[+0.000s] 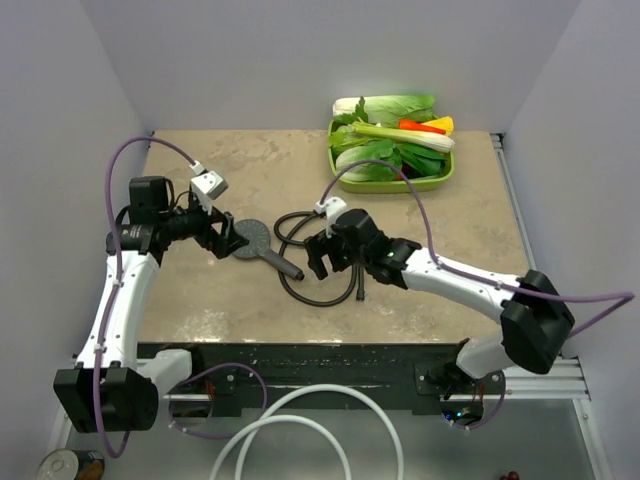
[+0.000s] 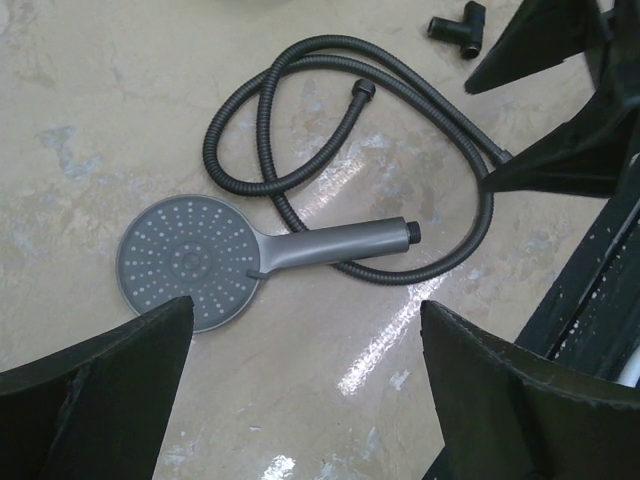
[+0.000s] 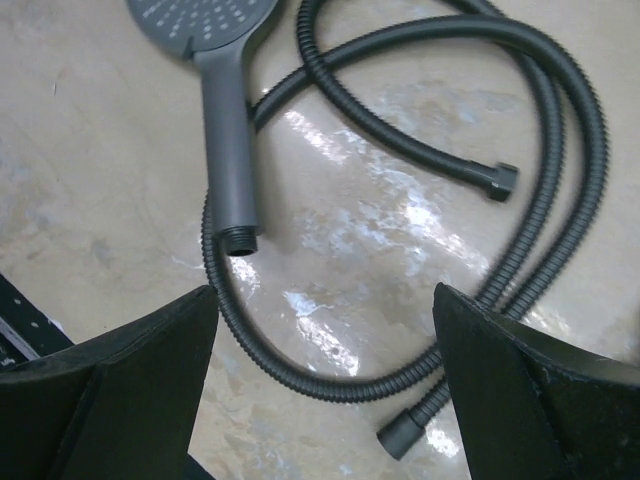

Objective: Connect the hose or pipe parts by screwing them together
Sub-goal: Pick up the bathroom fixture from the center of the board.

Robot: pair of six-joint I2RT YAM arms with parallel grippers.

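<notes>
The dark grey shower head [image 1: 252,238] lies flat on the table, disc face up [image 2: 185,255], its handle [image 3: 228,130] ending in a bare threaded end. The black hose [image 1: 320,297] lies in loose loops round the handle [image 2: 209,140], with both end nuts free; one nut [image 3: 400,437] lies near my right fingers. A small black T-shaped fitting [image 2: 458,25] sits beyond the hose. My left gripper [image 1: 225,238] hovers open at the disc's left side [image 2: 306,310], holding nothing. My right gripper [image 1: 325,262] hangs open over the hose curve [image 3: 325,295], just past the handle's end.
A green tray [image 1: 446,176] of vegetables stands at the back right. A thick white hose [image 1: 300,400] curls below the table's near edge, and a can [image 1: 70,465] sits at the bottom left. Walls close in the left, back and right.
</notes>
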